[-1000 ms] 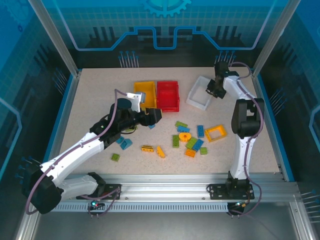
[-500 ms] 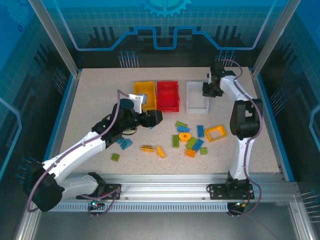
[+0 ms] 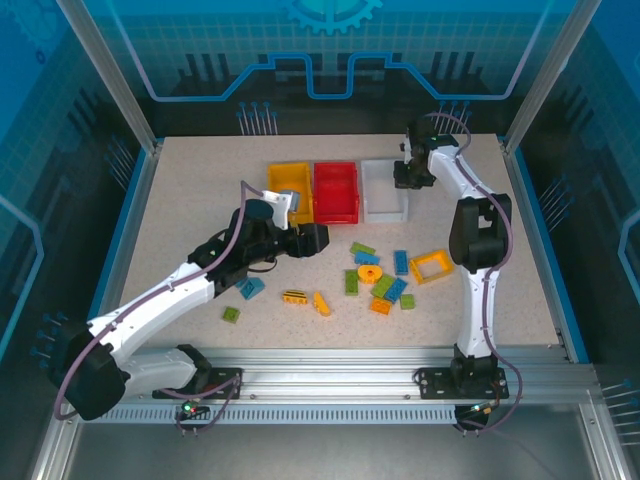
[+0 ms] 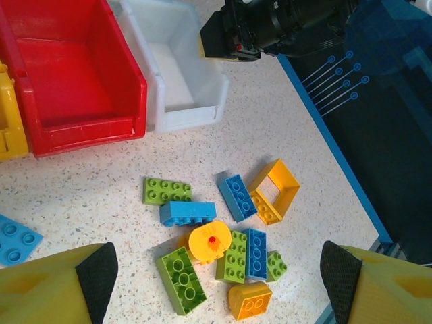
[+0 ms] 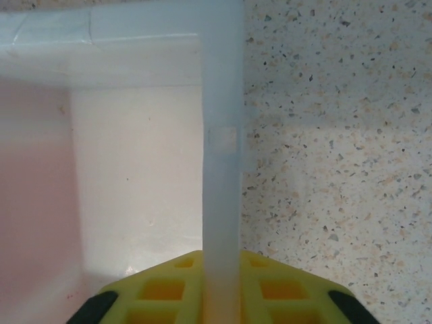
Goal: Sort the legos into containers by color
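A speckled beige table [image 3: 190, 200] sits inside a blue-panelled cell with a metal frame. Three bins stand in a row toward its far side: a yellow bin [image 3: 288, 178] on the left, a red bin [image 3: 335, 172] touching it, and a white bin [image 3: 383, 210] just beside the red one.

The right gripper [image 3: 408, 176] is at the white bin's right side. In the right wrist view the bin's thin translucent wall [image 5: 221, 169] runs straight up between the two yellow fingers [image 5: 162, 291], one inside the bin and one outside, and they are opening around that wall. Nothing shows on the part of the bin's floor seen from that camera.

The left gripper [image 3: 316, 238] hangs over the table just in front of the yellow and red bins. Its fingers [image 4: 54, 287] are spread wide, with nothing between them.

Most of the bricks [image 3: 380, 278] lie loose on the table to the right of the left gripper and nearer the table's front edge, well apart from the right gripper. In the left wrist view that cluster lies below the gap between the fingers: a round yellow piece [image 4: 210, 241] on top, green and blue bricks touching it, and a yellow frame [image 4: 273, 190] at the right edge of the group.

A striped brick [image 3: 294, 296] and an orange brick [image 3: 321, 303] lie a little left of the cluster. Two blue bricks [image 3: 250, 287] and one green brick [image 3: 231, 314] sit beside the left arm.
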Controlling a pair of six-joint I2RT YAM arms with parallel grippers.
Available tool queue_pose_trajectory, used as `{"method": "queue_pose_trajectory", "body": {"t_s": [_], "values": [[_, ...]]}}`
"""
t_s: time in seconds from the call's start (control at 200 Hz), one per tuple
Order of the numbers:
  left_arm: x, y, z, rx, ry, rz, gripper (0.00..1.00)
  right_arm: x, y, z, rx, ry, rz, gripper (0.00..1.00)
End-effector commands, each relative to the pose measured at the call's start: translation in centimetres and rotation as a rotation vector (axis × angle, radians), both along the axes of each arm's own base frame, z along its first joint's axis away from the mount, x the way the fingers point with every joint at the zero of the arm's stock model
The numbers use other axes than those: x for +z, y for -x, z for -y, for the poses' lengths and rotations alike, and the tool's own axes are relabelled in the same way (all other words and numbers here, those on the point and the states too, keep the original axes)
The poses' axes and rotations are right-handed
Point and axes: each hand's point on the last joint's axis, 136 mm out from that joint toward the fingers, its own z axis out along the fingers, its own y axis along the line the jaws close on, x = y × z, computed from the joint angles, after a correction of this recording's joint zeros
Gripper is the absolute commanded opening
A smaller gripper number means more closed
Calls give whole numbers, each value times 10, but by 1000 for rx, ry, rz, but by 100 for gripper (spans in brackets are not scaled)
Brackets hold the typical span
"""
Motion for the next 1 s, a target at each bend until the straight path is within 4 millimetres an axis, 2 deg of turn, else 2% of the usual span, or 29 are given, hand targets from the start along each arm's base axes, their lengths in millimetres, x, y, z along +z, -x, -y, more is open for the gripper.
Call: {"method": "queue_pose_trajectory", "body": {"t_s": [0.0, 0.095, 0.235, 0.31, 0.4, 0.54, 0.605, 0.66, 0.72, 0.74, 0.825, 0.995], "values": [[3, 2, 5, -14, 1, -3, 83, 6, -1, -1, 3, -11, -6, 31], [4, 3, 7, -18, -4, -3, 84, 21, 1, 5, -29, -14, 19, 44], [9, 8, 15, -42, -5, 6, 84, 73, 14, 20, -111, -13, 124, 51], [12, 13, 24, -69, -4, 10, 84, 97, 36, 32, -211, -8, 163, 52], [13, 23, 41, -115, 1, 18, 83, 109, 81, 48, -374, -21, 176, 51], [5, 46, 75, -207, 2, 19, 83, 87, 167, 66, -604, -112, 134, 46], [1, 60, 93, -256, 2, 22, 82, 71, 199, 70, -671, -177, 105, 44], [-2, 72, 107, -289, -2, 23, 82, 58, 218, 71, -708, -244, 89, 44], [-5, 82, 119, -312, -6, 29, 81, 46, 230, 70, -736, -298, 78, 45], [-6, 85, 123, -317, -8, 33, 81, 36, 237, 69, -745, -309, 57, 45], [-9, 95, 135, -329, -4, 44, 81, 13, 248, 68, -775, -332, 10, 45], [-15, 101, 145, -337, -9, 40, 80, -20, 256, 64, -830, -386, -57, 43]]}}
